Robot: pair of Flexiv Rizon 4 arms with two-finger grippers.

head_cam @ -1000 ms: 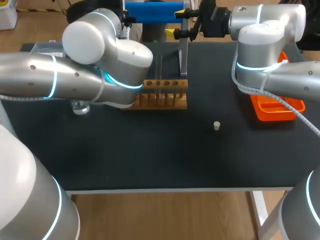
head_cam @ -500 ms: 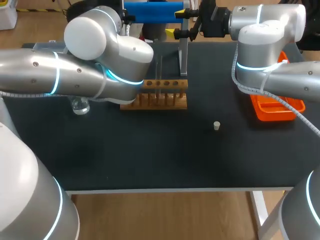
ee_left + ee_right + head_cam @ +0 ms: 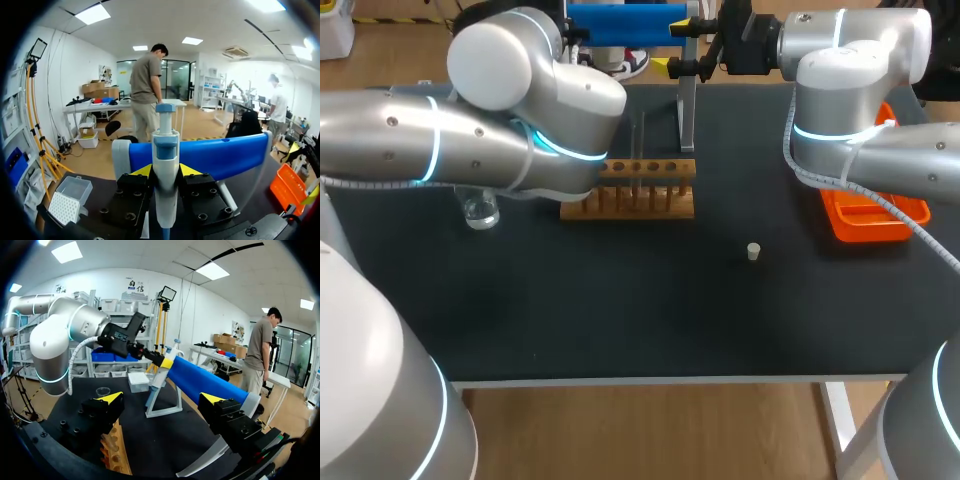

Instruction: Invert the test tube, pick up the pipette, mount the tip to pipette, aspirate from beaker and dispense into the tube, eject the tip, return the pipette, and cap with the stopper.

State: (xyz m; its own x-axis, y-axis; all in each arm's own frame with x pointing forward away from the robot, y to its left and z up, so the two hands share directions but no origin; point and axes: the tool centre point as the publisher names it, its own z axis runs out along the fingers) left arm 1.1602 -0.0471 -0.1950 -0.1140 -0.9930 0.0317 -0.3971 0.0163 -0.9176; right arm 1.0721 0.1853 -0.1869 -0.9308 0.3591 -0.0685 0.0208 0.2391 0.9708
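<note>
Left gripper (image 3: 165, 172) clamps the pipette (image 3: 165, 147) from both sides; right gripper (image 3: 161, 399) stands wide, empty (stopper (image 3: 753, 251) lies right of centre, head view).

The left arm (image 3: 470, 150) comes in from 9 o'clock with its elbow raised, and the left gripper (image 3: 165, 172) is clamped on the pipette (image 3: 165, 145) toward 12 o'clock. The right arm (image 3: 860, 140) enters from 3 o'clock. The right gripper (image 3: 161, 399) has its fingers spread wide and faces 9 o'clock.
</note>
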